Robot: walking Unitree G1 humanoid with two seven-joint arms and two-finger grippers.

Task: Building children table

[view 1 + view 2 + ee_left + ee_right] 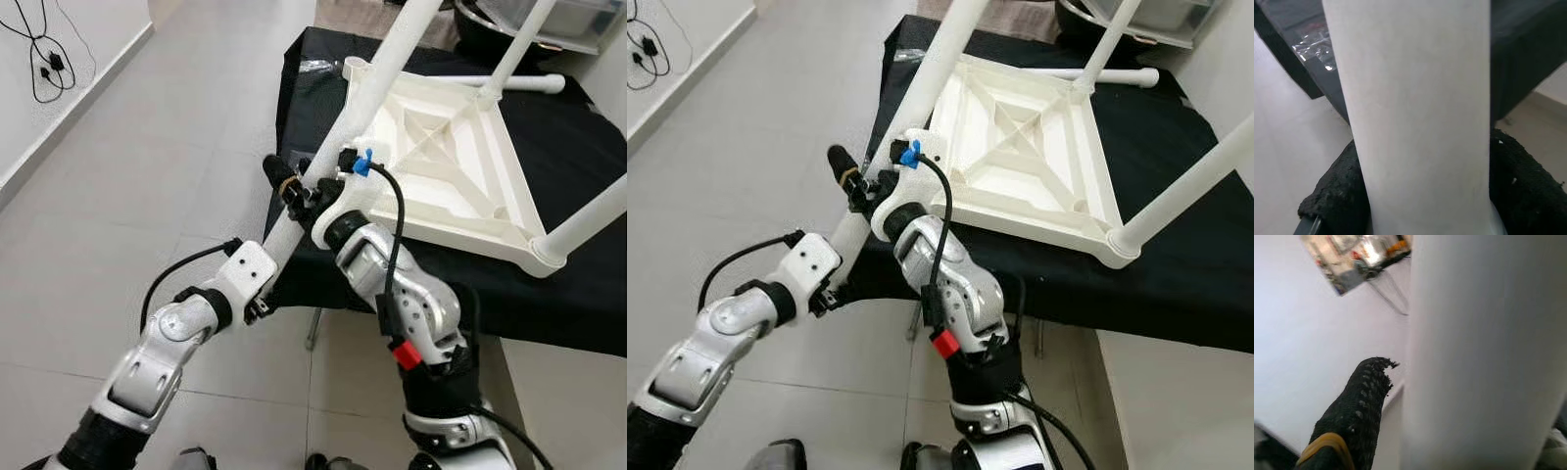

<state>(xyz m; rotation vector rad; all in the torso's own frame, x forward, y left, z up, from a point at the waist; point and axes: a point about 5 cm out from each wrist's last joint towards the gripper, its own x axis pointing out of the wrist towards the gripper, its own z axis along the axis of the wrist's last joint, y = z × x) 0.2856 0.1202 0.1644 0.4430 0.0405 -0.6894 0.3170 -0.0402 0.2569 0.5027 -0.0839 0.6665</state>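
A plain indoor room, likely a home, is suggested. Pale floor tiles (176, 127) are seen across the left of the frame. At upper left, cables (44, 59) are plugged into a white wall (24, 108).

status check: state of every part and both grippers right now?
table top: upside down on the black cloth, ribbed underside up.
leg being held: tilted, in the air off the table's edge; not seated.
far legs: standing in their corners.
loose leg: lying on the cloth.
left gripper: shut on the held leg.
right gripper: at the same leg, open around it.
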